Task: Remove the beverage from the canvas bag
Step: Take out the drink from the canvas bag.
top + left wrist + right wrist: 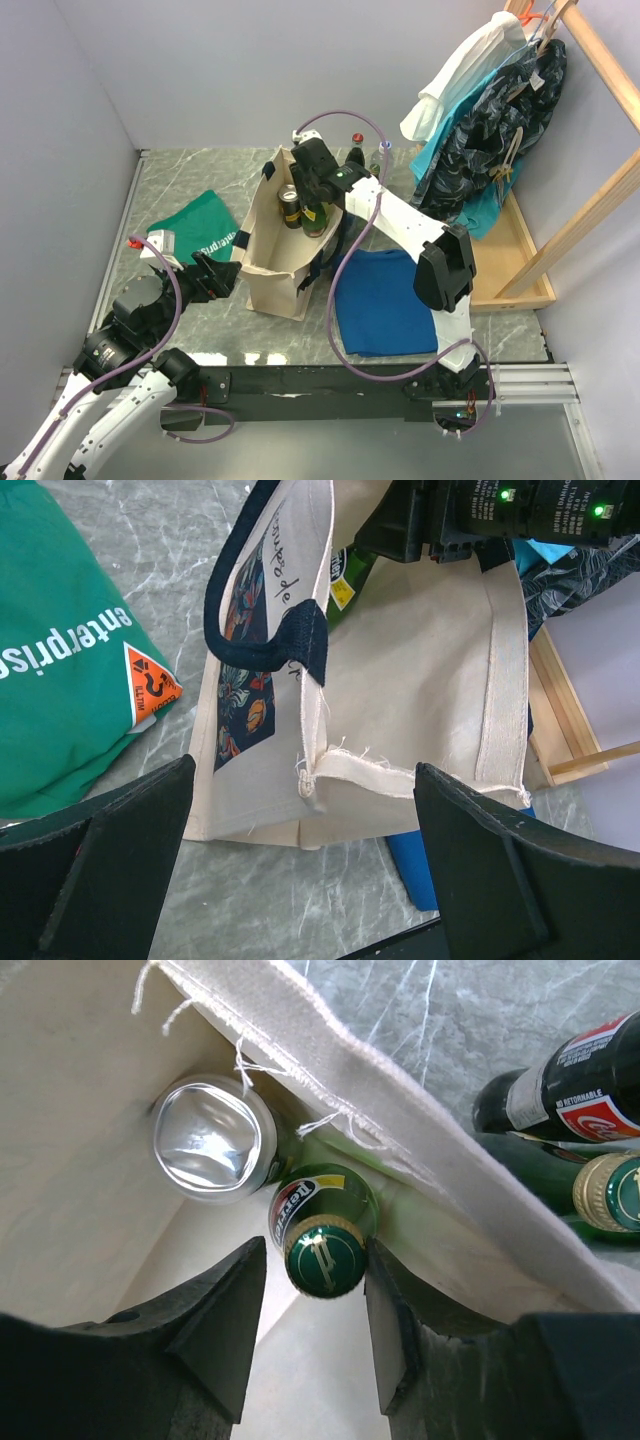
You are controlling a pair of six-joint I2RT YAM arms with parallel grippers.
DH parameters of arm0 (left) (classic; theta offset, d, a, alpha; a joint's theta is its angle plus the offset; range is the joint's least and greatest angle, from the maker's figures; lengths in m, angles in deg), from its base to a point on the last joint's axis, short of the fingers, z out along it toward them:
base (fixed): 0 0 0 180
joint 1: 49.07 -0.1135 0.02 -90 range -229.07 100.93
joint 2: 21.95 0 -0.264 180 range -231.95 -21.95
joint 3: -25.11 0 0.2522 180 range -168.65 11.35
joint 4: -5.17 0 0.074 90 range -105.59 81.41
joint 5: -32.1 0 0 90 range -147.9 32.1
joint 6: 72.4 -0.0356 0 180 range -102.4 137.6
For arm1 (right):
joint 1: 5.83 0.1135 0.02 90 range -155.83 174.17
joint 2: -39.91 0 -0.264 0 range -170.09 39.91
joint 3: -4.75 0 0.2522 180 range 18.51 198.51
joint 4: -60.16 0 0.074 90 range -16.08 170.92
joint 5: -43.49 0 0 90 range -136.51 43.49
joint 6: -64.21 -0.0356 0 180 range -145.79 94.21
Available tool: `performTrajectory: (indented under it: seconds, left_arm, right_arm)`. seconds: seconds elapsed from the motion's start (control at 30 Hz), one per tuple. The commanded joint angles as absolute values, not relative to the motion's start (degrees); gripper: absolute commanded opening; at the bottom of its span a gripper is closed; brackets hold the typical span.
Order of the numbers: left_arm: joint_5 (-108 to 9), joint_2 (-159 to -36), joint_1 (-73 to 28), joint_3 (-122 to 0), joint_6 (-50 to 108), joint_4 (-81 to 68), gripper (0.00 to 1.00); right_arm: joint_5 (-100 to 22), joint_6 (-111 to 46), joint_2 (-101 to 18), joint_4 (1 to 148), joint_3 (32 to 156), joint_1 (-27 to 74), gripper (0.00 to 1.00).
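Note:
The cream canvas bag [265, 265] with navy handles stands open at mid-table. Inside it are a green glass beverage bottle [322, 1235] with a green-and-gold cap and a silver-topped can [213, 1138]. My right gripper [313, 1255] reaches down into the bag [80, 1110], its fingers flanking the bottle's cap. The right finger touches the bottle, and a narrow gap shows on the left. In the top view this gripper [310, 195] sits over the bag's mouth. My left gripper [302, 780] is wide open and holds nothing, just short of the bag's near bottom corner [420, 680].
A green cloth with white lettering [200, 235] lies left of the bag and a folded blue cloth [385, 300] right of it. Two bottles [570, 1090] stand on the marble behind the bag. A wooden rack with hanging clothes [500, 130] fills the right side.

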State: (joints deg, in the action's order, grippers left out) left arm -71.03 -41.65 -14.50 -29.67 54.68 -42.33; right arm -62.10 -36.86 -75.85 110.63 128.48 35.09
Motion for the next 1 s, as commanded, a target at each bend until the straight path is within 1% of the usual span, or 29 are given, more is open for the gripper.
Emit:
performTrajectory:
  seconds: [0.0,0.13,0.47,0.57,0.6,0.67,0.7,0.77,0.8,0.87,0.97]
  left_arm:
    - [-70.82,-41.72,-14.79,-30.84,53.90,-40.85,0.96]
    - [-70.91,-41.55,-14.79,-30.84,53.99,-40.94,0.96]
    - [-70.82,-41.63,-14.88,-30.75,53.99,-40.85,0.96]
    - [-70.82,-41.63,-14.88,-30.84,53.99,-40.85,0.96]
    - [-70.82,-41.55,-14.88,-30.84,53.99,-40.85,0.96]
    - [-70.82,-41.55,-14.88,-30.84,53.99,-40.76,0.96]
    - [-70.82,-41.55,-14.88,-30.84,53.99,-40.85,0.96]
    - [-70.91,-41.55,-14.88,-30.75,53.99,-40.85,0.96]
    - [-70.91,-41.55,-14.88,-30.84,53.99,-40.85,0.96]
    - [-70.91,-41.55,-14.88,-30.84,53.99,-40.85,0.96]
    - [-70.82,-41.55,-14.88,-30.75,53.90,-40.85,0.96]
  right_arm:
    - [-62.33,-37.04,-77.24,110.66,131.19,34.42,0.52]
    - [-62.59,-37.04,-77.42,110.92,131.71,34.42,0.53]
    - [-62.50,-37.13,-77.33,110.84,131.45,34.25,0.43]
    - [-62.33,-37.04,-77.42,111.01,131.54,34.33,0.37]
    - [-62.41,-37.04,-77.42,110.92,131.54,34.33,0.32]
    - [-62.33,-36.95,-77.60,111.01,131.71,34.33,0.27]
    - [-62.33,-36.95,-77.60,111.10,131.80,34.33,0.21]
    - [-62.33,-36.86,-77.77,111.27,132.33,34.33,0.14]
    - [-62.50,-36.86,-77.86,111.36,132.42,34.33,0.07]
    - [-62.41,-36.86,-77.77,111.54,132.68,34.33,0.01]
    - [-62.76,-36.78,-77.07,111.36,132.42,34.33,0.00]
